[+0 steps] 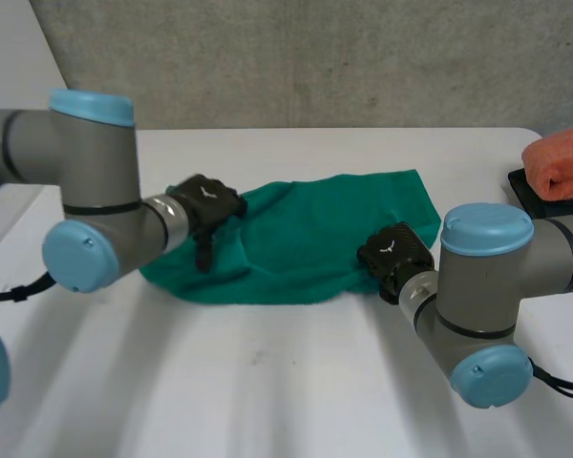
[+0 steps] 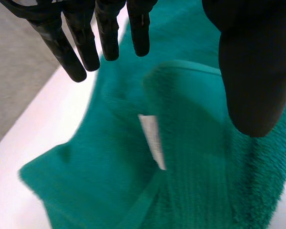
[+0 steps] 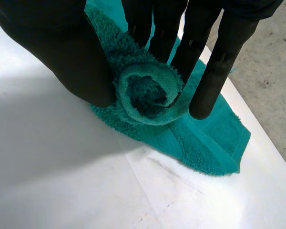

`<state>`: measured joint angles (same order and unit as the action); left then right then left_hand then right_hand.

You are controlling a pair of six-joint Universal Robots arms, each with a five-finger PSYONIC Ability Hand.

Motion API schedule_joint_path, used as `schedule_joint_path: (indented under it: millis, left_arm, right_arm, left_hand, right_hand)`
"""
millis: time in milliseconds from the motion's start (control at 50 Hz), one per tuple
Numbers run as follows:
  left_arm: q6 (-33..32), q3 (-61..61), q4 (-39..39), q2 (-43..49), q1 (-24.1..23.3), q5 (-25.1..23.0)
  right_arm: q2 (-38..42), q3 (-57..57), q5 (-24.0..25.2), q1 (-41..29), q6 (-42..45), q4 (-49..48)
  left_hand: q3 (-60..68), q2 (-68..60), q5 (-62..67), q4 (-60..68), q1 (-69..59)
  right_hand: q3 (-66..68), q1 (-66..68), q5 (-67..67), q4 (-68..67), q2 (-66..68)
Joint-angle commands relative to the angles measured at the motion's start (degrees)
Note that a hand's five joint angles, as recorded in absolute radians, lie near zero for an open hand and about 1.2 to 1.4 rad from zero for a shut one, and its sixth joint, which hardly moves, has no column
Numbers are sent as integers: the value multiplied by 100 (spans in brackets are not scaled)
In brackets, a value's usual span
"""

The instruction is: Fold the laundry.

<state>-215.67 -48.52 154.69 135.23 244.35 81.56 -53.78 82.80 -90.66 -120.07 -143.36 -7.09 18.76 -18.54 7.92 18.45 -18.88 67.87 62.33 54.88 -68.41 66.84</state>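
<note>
The green towel [image 1: 306,234] lies rumpled on the white desk [image 1: 267,382], its near right edge bunched and pinched between thumb and fingers of the right hand [image 1: 393,254], evidently to lift a fold, while the left hand [image 1: 207,203] hovers, fingers straight, over the left end.

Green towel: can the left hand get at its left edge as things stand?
Probably yes. The left hand hangs open just above the green towel's left part, fingers straight, with nothing between them and the cloth. The right hand pinches a bunch at the opposite edge, out of the way.
</note>
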Motion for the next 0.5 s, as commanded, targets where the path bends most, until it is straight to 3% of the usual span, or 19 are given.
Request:
schedule_joint_path:
  millis: [20,120,140,160,240,300,360,400,500]
  left_arm:
    - [-712,255,96,521,-273,333]
    - [-1021,352,255,715,-326,642]
    - [-1056,352,281,733,-326,660]
    - [-1100,370,325,733,-326,695]
    - [-1118,352,352,619,-318,782]
    - [-1057,273,334,426,-300,871]
    - [-942,1,299,75,-239,932]
    - [-829,-270,325,-223,-160,924]
    - [-635,-825,448,-778,121,739]
  right_arm:
    - [-27,35,-4,1,-8,14]
    - [-62,61,-4,1,-26,23]
    - [-71,70,5,1,-26,23]
    - [-71,79,5,1,-26,23]
    - [-71,61,22,10,-34,23]
    - [-71,35,31,19,-8,41]
    - [-150,-44,75,45,-26,154]
    - [-281,-140,180,124,-52,356]
    - [-659,-544,838,379,-26,1155]
  left_hand:
    - [-233,210,-149,-201,244]
    - [588,-610,671,619,-576]
    - [1208,-1230,1291,1239,-1196]
    - [2896,-2918,2980,2927,-2884]
    - [6117,-6140,6201,6148,-6105]
    - [6124,-6146,6208,6155,-6112]
    - [6124,-6146,6208,6155,-6112]
    - [6124,-6146,6208,6155,-6112]
    - [6124,-6146,6208,6155,-6112]
  right_hand:
    - [1213,1767,1512,-1159,1316]
    - [1213,1767,1512,-1159,1316]
    - [1213,1767,1512,-1159,1316]
    - [1213,1767,1512,-1159,1316]
    - [1213,1767,1512,-1159,1316]
    - [1213,1767,1512,-1159,1316]
    - [-2312,-1758,-2013,2366,-2209]
    - [-3377,-2823,-3079,3432,-3275]
    - [-3414,-2860,-3116,3469,-3312]
